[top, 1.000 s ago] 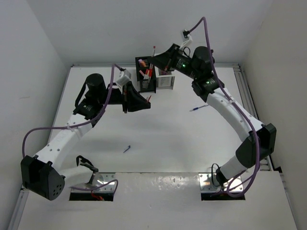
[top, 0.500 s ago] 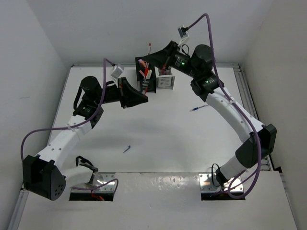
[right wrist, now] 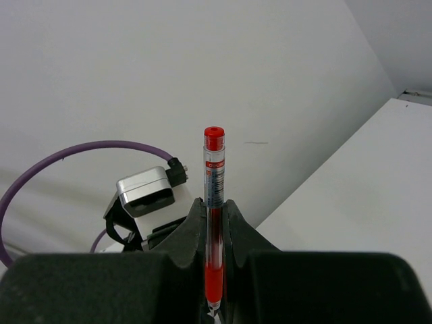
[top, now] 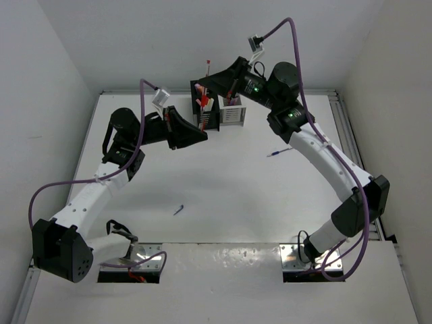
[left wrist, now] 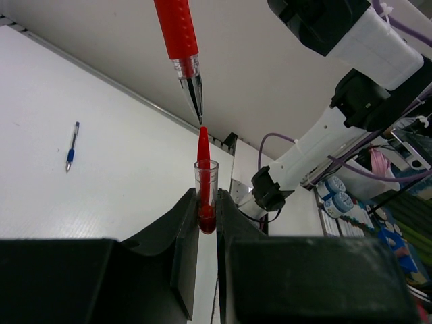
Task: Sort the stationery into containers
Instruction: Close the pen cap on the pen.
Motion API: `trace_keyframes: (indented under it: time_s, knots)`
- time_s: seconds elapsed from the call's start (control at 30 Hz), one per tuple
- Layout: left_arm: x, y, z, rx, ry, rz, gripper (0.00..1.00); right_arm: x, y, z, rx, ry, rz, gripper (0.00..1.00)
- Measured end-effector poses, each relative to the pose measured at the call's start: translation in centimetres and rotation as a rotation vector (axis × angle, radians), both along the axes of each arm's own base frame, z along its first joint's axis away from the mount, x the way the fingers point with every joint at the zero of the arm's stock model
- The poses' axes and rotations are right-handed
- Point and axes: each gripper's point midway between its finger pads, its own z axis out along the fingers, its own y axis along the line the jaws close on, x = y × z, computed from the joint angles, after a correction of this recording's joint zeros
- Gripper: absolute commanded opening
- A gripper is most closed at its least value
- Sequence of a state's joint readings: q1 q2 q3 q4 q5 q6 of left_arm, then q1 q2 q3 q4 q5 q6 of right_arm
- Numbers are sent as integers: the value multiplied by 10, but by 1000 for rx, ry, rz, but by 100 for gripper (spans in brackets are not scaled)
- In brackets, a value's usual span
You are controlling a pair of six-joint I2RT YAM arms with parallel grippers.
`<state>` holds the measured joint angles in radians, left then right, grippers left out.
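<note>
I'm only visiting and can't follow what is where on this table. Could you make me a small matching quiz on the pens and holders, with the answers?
Things:
1. red pen
2. red-tipped cap
3. blue-and-white pen
4. black holder

Places:
a. lying loose on the table
b. clamped in the left gripper
c. standing right beside the white holder
d. clamped in the right gripper

Pairs: 1-d, 2-b, 3-a, 4-c
</note>
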<state>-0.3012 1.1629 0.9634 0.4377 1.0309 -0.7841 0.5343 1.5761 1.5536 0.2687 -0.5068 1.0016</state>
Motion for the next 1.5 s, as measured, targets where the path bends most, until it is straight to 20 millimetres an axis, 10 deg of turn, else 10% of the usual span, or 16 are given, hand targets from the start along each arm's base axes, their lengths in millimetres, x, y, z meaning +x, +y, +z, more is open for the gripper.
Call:
trace_keyframes:
  time_s: [1.5]
  knots:
    - [1, 5, -4, 8, -4, 13, 0, -10, 12, -19, -52, -19, 39, 0]
